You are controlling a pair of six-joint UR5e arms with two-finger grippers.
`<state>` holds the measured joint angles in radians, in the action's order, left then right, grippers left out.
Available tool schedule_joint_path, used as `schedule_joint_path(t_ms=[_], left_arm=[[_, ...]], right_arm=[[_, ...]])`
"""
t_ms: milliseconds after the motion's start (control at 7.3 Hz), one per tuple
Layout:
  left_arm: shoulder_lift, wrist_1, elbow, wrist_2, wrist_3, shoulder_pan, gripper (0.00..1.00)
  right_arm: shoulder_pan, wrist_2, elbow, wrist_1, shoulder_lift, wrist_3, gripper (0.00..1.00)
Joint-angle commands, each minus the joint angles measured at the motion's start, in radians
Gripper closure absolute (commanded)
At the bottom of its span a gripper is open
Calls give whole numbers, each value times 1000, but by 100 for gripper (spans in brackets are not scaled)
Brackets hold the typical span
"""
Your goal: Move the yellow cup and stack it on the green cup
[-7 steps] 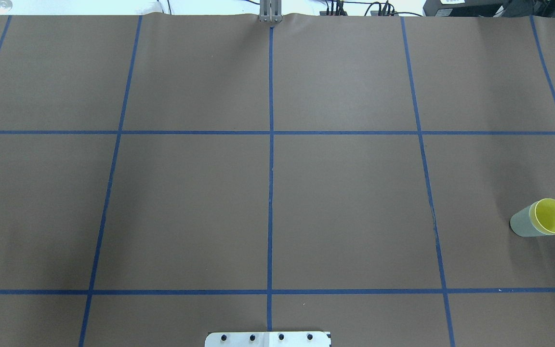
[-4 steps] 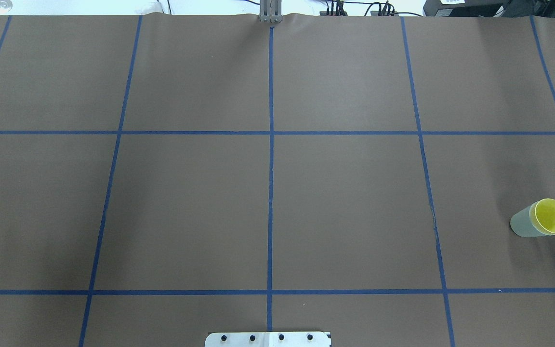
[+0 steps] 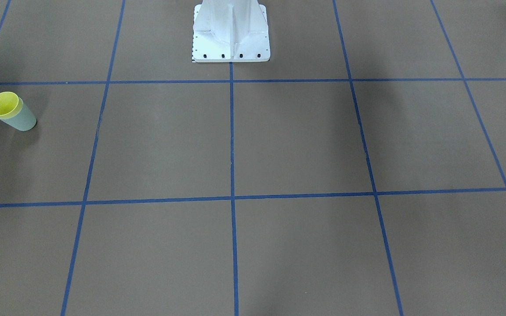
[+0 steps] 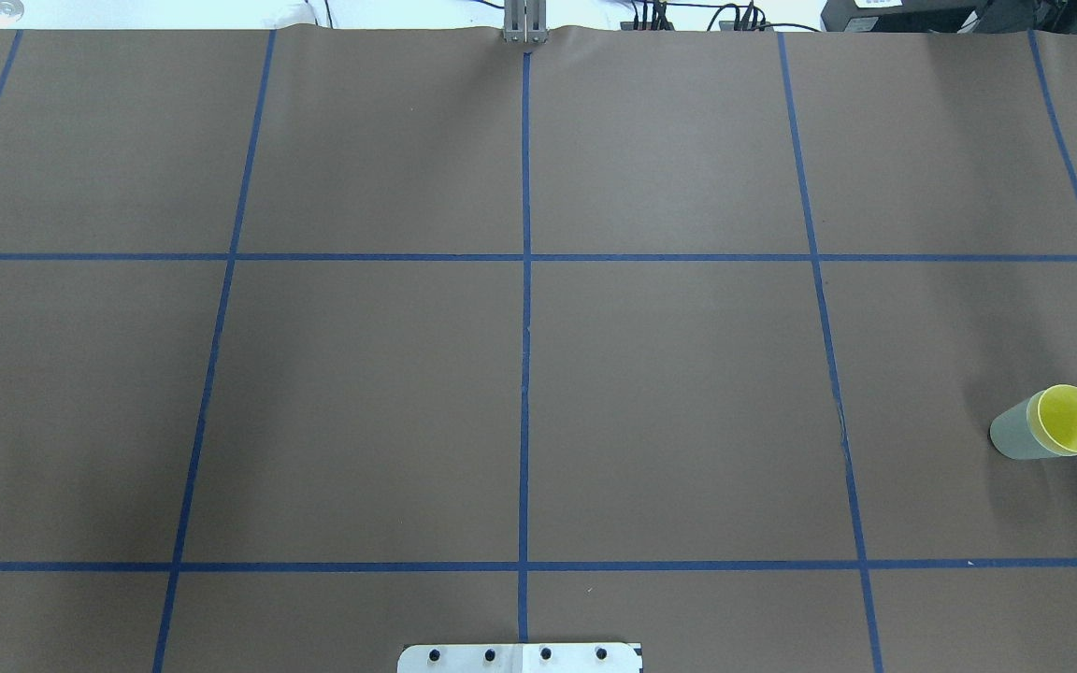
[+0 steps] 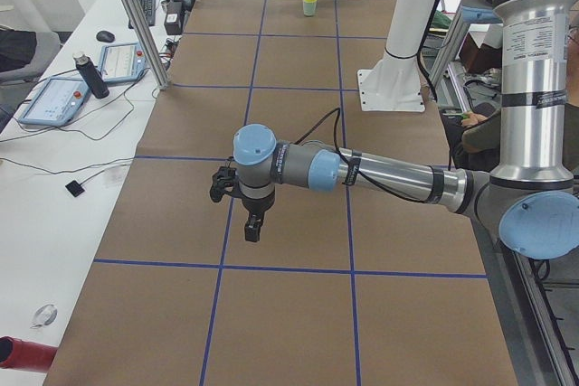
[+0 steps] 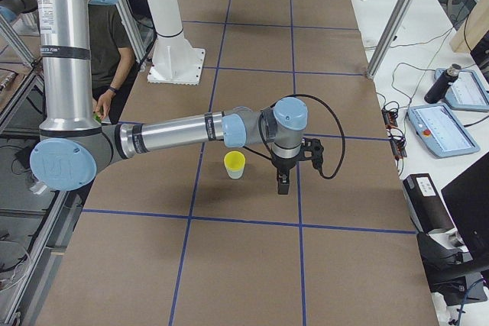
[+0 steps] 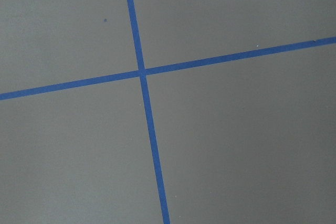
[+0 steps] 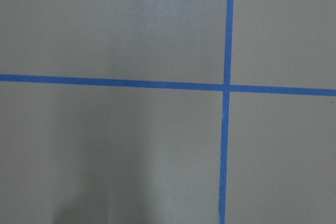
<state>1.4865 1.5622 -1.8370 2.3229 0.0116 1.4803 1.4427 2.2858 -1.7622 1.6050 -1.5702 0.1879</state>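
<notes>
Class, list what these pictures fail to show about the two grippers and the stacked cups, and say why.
1. The left gripper shows only in the exterior left view, so open or shut cannot be told.
2. The right gripper shows only in the exterior right view, where it is open.
3. The yellow cup: the green cup hides its body below the rim in every view.
4. Both wrist views show only the taped table.
</notes>
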Motion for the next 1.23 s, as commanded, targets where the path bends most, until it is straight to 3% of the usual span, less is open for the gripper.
schedule_joint_path(t_ms=[0, 1095], left_arm=[[-3, 7, 1, 7, -2, 0, 0], [1, 6, -11, 52, 5, -5, 0]], right_arm=[[-1, 4, 1, 1, 9, 10, 0], [-1, 14, 9, 0, 10, -77, 0]])
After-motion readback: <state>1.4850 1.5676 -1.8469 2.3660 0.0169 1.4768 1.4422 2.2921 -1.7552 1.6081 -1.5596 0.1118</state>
